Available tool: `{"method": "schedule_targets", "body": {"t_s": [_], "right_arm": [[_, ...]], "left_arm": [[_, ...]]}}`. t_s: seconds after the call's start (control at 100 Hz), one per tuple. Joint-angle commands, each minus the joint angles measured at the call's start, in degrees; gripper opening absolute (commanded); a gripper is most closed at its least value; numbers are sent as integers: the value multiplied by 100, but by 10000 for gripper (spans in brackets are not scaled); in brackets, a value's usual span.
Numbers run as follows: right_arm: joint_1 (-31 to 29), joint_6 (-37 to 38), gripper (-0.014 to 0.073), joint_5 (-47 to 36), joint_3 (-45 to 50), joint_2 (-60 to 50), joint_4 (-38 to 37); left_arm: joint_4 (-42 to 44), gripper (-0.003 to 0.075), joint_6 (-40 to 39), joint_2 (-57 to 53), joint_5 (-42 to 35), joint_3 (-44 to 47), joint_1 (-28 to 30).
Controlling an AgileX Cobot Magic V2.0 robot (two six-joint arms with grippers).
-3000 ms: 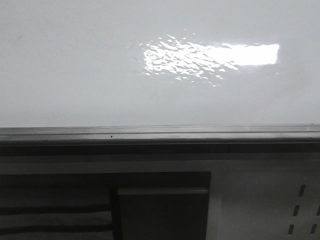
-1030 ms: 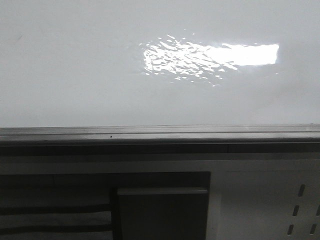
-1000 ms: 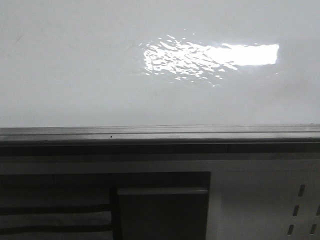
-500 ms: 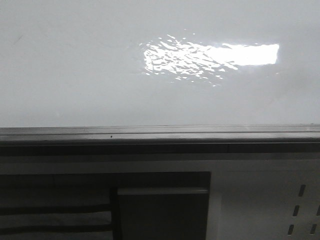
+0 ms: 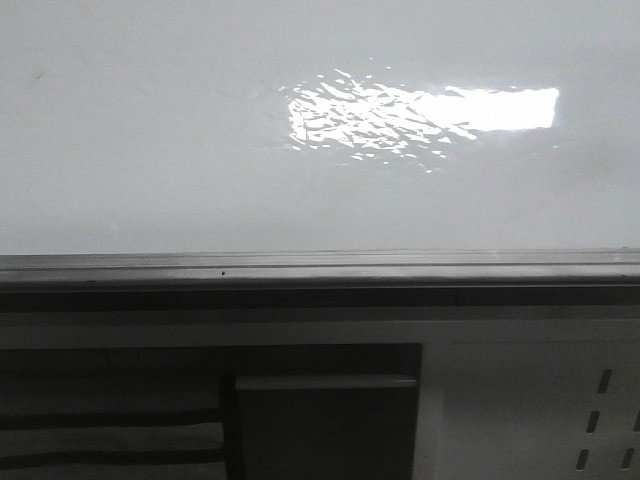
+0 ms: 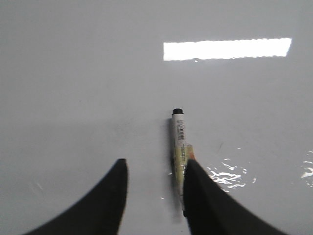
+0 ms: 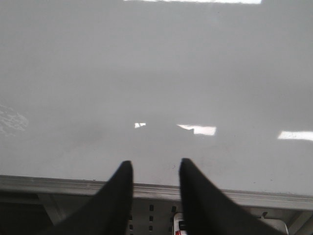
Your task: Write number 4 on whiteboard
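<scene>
The whiteboard [image 5: 150, 150] fills the upper half of the front view, glossy white with a bright glare and a grey metal edge strip [image 5: 320, 268]. No number 4 shows on it in any view. Neither gripper shows in the front view. In the left wrist view my left gripper [image 6: 155, 166] is open over the board [image 6: 73, 73]. A white marker [image 6: 179, 134] with a black tip lies on the board, right against the inner side of one finger [image 6: 195, 186]. My right gripper [image 7: 154, 164] is open and empty above the board's edge strip [image 7: 156, 191].
Below the edge strip stands a white cabinet panel with slots [image 5: 530, 410], and beside it a dark opening with a grey box [image 5: 325, 425]. In the right wrist view a small white and red object [image 7: 178, 226] sits below the strip.
</scene>
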Motion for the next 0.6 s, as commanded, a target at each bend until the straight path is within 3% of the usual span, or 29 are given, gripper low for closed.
{"method": "schedule_targets", "body": {"t_s": [0.0, 0.11, 0.59], "right_arm": [[-32, 41, 444, -537, -196, 114, -89], [-32, 41, 528, -548, -196, 114, -75], [-32, 41, 526, -606, -196, 127, -48]], "left_arm": [[80, 477, -23, 104, -424, -178, 19], [53, 502, -23, 104, -412, -178, 19], [66, 431, -25, 283, -401, -189, 19]]}}
